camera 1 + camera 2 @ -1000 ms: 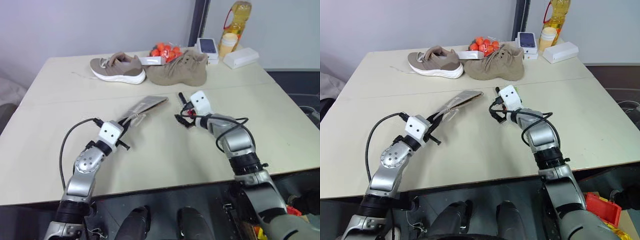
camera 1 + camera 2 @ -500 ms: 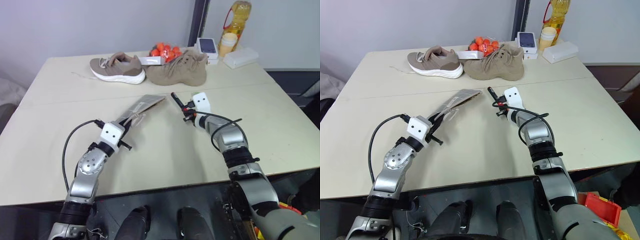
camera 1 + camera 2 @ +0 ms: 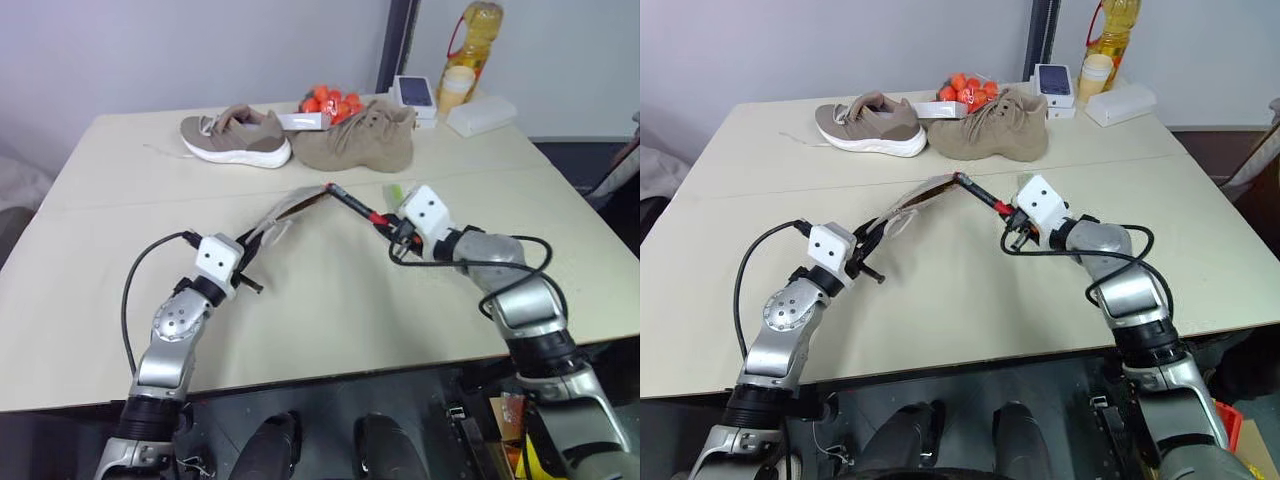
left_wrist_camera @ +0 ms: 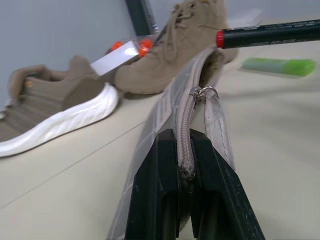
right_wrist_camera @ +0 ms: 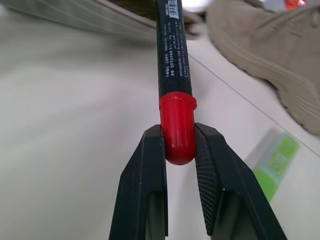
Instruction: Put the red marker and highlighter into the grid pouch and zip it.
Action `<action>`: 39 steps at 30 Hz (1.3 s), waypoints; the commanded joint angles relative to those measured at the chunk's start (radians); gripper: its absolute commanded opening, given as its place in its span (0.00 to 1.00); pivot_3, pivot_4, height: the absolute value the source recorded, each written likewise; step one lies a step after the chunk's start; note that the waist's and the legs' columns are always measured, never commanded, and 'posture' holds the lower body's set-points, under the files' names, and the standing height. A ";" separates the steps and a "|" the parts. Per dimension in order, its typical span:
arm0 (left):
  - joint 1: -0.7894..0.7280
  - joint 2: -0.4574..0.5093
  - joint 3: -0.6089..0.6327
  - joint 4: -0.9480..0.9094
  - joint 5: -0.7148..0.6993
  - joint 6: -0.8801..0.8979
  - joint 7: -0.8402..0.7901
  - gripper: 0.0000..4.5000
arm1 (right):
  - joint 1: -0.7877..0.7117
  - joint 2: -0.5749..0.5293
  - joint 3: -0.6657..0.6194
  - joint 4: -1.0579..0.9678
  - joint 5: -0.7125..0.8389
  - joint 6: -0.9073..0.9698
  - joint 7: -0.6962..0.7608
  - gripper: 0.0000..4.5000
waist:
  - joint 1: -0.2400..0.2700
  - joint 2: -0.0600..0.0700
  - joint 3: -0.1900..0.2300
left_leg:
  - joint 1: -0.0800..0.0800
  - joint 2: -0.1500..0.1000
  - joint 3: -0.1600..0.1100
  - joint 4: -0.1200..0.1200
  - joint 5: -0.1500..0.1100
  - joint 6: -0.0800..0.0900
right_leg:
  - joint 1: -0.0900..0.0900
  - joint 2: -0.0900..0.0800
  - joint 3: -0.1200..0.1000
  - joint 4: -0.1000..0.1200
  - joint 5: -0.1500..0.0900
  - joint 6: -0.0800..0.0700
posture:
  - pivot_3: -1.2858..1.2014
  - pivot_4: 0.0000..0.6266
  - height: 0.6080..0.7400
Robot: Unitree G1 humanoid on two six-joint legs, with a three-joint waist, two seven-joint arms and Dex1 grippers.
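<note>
In the head views, the left tool (image 3: pixel 243 262) is seen closed on the near edge of the grid pouch (image 3: pixel 290 208), which is held raised off the beige worktop (image 3: pixel 330 310) and slants away toward the far side. The right tool (image 3: pixel 393 226) is clamped on the red end of the red marker (image 3: pixel 352 204) — the black body reaches out to the pouch's far, upper end, its tip at or just beside the pouch's far end; whether it is inside cannot be told. The highlighter (image 3: pixel 395 192) lies flat on the worktop just beyond the right tool, partly hidden by it. Along the far edge of the worktop are seen two tan shoes (image 3: pixel 355 140), a bag of small orange fruit (image 3: pixel 333 102), a white box (image 3: pixel 481 115) and a yellow bottle (image 3: pixel 474 40).

In the left wrist view, the black fingers (image 4: pixel 154 200) are pressed together on the pouch's zipper edge, with the metal pull (image 4: pixel 204 92) hanging just beyond them. The marker crosses above the pouch's far end, and the green highlighter lies on the worktop behind.

In the right wrist view, the two fingers (image 5: pixel 145 190) are shut on the marker's red cap — the black barrel points away toward the grey pouch. The highlighter is seen beside the fingers, on the worktop, near one shoe.
</note>
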 commanded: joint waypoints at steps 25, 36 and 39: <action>-0.003 -0.004 0.017 -0.012 -0.025 -0.026 -0.025 0.00 | 0.004 -0.038 0.003 -0.054 -0.007 -0.007 0.052 0.05 | 0.007 0.000 0.000 | 0.000 0.000 0.000 0.001 0.000 0.000 | 0.001 0.000 0.000 -0.001 0.000 0.000 | 0.52 0.24 1.00; -0.017 -0.015 0.007 -0.019 -0.026 -0.017 -0.030 0.00 | 0.011 -0.034 0.013 -0.048 -0.017 -0.011 0.052 0.05 | 0.007 0.000 0.000 | 0.000 0.000 0.000 0.001 0.000 0.000 | 0.001 0.000 0.000 -0.001 0.000 0.000 | 0.52 0.24 1.00; -0.016 -0.015 0.007 -0.024 -0.027 -0.013 -0.030 0.00 | 0.010 -0.033 0.014 -0.042 -0.020 -0.014 0.050 0.05 | 0.007 0.000 0.000 | 0.000 0.000 0.000 0.001 0.000 0.000 | 0.001 0.000 0.000 -0.001 0.000 0.000 | 0.52 0.24 1.00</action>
